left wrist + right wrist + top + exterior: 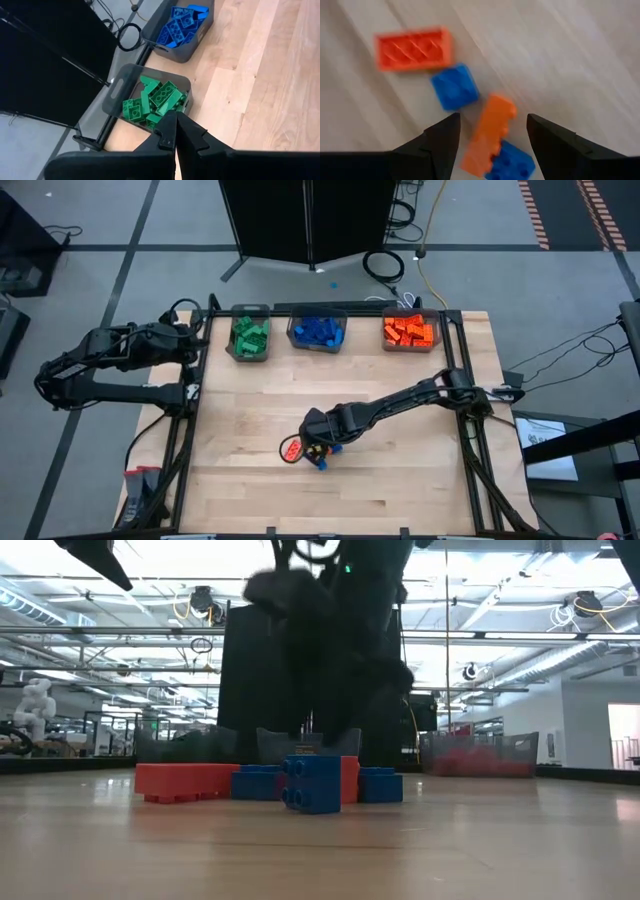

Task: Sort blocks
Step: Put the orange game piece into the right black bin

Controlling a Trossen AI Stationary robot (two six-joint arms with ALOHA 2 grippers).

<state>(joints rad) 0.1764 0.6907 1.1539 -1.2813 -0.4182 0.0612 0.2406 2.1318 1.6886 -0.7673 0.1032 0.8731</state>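
Hovering over the pale wooden table (400, 470), right gripper (492, 132) jaws spread astride an orange block (490, 132); left gripper (175, 132) pressed together.

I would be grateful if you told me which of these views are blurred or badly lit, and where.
Right wrist view: motion-smeared, the long orange-red studded brick and small blue brick soft-edged between the open right end effector. Low view: backlit by ceiling lights, the arm above a dark silhouette, the near blue brick sharp. High view: evenly lit. Left wrist view: crisp on the green bricks.
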